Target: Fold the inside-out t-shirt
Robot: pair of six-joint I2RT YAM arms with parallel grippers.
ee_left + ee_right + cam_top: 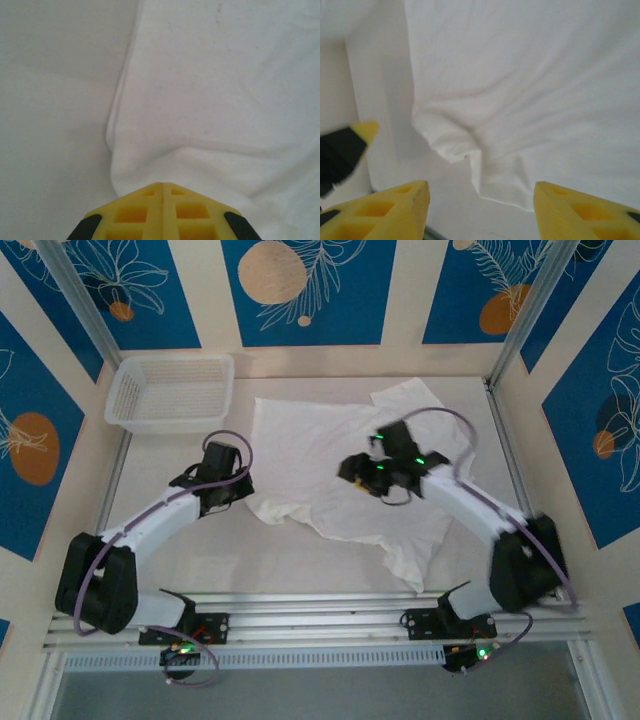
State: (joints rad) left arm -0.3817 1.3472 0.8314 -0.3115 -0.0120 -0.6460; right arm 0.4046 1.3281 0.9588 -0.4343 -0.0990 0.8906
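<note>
ok so the left gripper (162, 189) has its yellow fingers (135, 214) squeezed flat together, no gap at all, and they're hovering over the edge of the t-shirt (225, 100). The cloth bunches into a soft ridge on the table below the tips, and the jaws aren't holding any of it. Ahead of those jaws and off to their right it's all white shirt. To their left it's bare table (50, 100).

The right gripper (481, 185) is a different story: jaws standing well apart, nothing between them, nothing held. It hangs above the shirt, with a loose folded flap of cloth just ahead of the gap and the rest of the fabric spreading away ahead and to the right of the fingers.

From the top camera the shirt lies spread out and wrinkly on the table. The left jaws are at its near-left corner and the right jaws are over its middle. A white mesh basket (165, 423) sits well beyond the left jaws, apart from the shirt.
</note>
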